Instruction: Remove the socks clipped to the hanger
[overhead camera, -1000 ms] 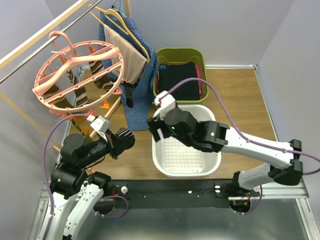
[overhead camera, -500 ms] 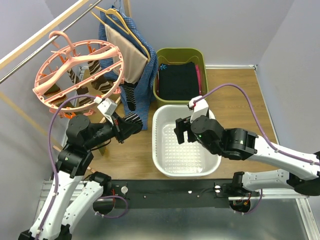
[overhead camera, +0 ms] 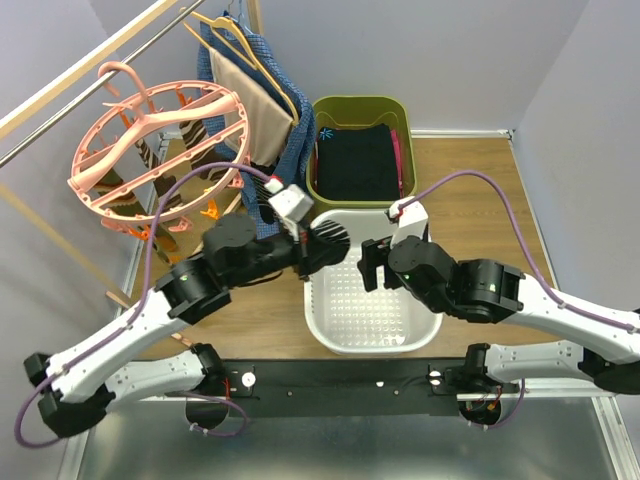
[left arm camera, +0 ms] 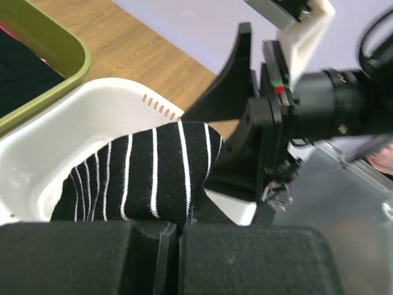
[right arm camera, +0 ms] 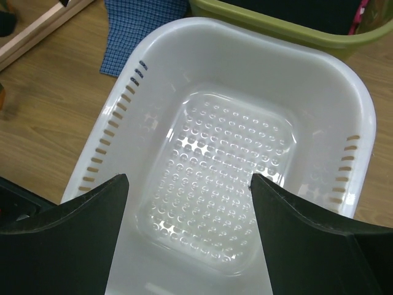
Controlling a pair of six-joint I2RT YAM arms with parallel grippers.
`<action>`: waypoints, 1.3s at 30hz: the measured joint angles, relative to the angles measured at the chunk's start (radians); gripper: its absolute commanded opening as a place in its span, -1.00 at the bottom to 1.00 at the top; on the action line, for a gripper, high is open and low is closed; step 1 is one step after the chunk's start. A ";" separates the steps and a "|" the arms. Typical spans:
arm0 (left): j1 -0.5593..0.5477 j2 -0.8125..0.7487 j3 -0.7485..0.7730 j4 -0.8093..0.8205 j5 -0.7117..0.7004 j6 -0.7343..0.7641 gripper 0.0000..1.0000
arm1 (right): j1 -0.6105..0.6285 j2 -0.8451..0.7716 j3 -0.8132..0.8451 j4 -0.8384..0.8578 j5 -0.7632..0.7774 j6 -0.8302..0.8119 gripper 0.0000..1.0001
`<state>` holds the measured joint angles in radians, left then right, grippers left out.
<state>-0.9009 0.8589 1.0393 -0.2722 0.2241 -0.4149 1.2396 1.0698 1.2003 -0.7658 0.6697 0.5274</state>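
Pale walls close in a wooden tabletop (overhead camera: pixel 480 190), with a white perforated plastic basket (overhead camera: pixel 372 345) near its middle and an olive-green plastic bin (overhead camera: pixel 320 110) at the basket's 12 o'clock.

The main change in the last second is the left arm. It was folded back near the rack at the basket's 9 o'clock, and it has since swung across and stretched out toward the basket. The left gripper (left arm camera: pixel 178 239) is clenched on a black sock with thin white stripes (overhead camera: pixel 330 240), pinching one end while the rest bulges forward. That sock now hangs above the basket's 10 o'clock corner, so one sock looks to be off its clip and about ready to drop.

The right arm has pulled back from the basket's 10 o'clock side. The right gripper (right arm camera: pixel 189 184) hovers over the middle of the basket, jaws spread wide with nothing between them, pointing down at the empty floor of the basket.

The large round salmon-pink plastic ring hanger (overhead camera: pixel 88 190) hangs from the rail at the basket's 10 o'clock. Brown and tan striped socks (overhead camera: pixel 196 152) dangle inside the ring, so more removals seem to remain.
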 measured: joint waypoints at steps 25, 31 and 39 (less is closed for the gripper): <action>-0.209 0.771 0.197 -0.016 -0.496 -0.120 0.30 | -0.003 -0.233 -0.010 -0.396 0.211 0.378 0.77; -0.215 0.780 0.198 -0.024 -0.471 -0.148 0.57 | -0.003 -0.243 -0.047 -0.386 0.197 0.362 0.77; -0.225 0.662 0.165 -0.030 -0.464 -0.155 0.53 | -0.003 -0.259 -0.092 -0.319 0.172 0.324 0.77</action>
<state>-1.1263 1.5211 1.2041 -0.3019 -0.2398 -0.5701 1.2369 0.8108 1.1084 -1.0847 0.8417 0.8513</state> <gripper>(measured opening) 0.786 0.886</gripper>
